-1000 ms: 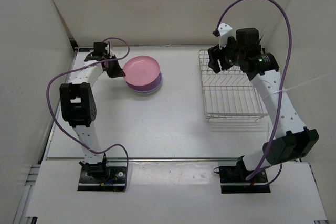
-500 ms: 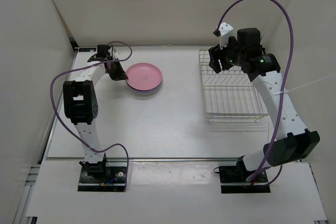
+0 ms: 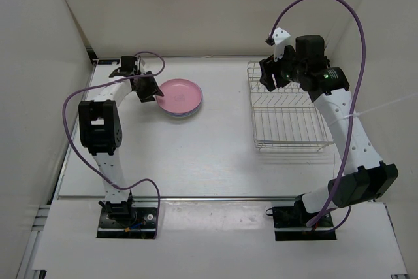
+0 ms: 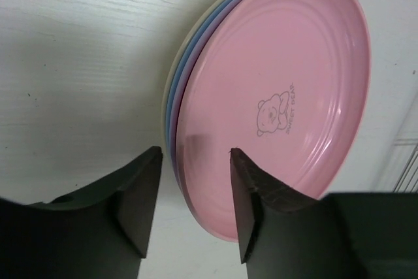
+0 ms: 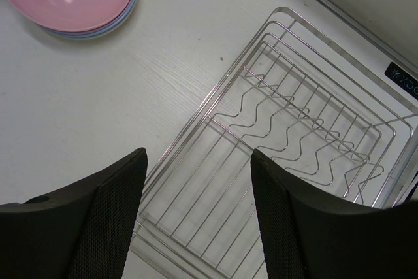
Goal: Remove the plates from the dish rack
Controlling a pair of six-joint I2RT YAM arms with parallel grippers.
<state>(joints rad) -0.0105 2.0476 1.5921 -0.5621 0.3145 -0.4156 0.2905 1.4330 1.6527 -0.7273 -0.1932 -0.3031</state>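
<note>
The plates lie in one flat stack (image 3: 180, 98) at the back left of the table, the pink plate (image 4: 287, 89) on top with a bear print. Under it show a light purple rim (image 4: 175, 119) and a blue rim (image 4: 196, 37). My left gripper (image 3: 147, 89) (image 4: 194, 151) is open at the stack's left edge, one finger over the pink plate's rim and the other outside it, gripping nothing. The dish rack (image 3: 287, 112) (image 5: 287, 142) stands at the right with no plates in it. My right gripper (image 3: 271, 74) (image 5: 199, 151) hangs open above its back left corner.
White walls close in the table on the left, back and right. Purple cables loop over both arms. A small black label (image 5: 401, 81) sits on the table just past the rack.
The pink plate, held tilted by my left gripper a second ago, came down flat onto the stack. The left jaws then opened off its rim. The right arm stayed put.
</note>
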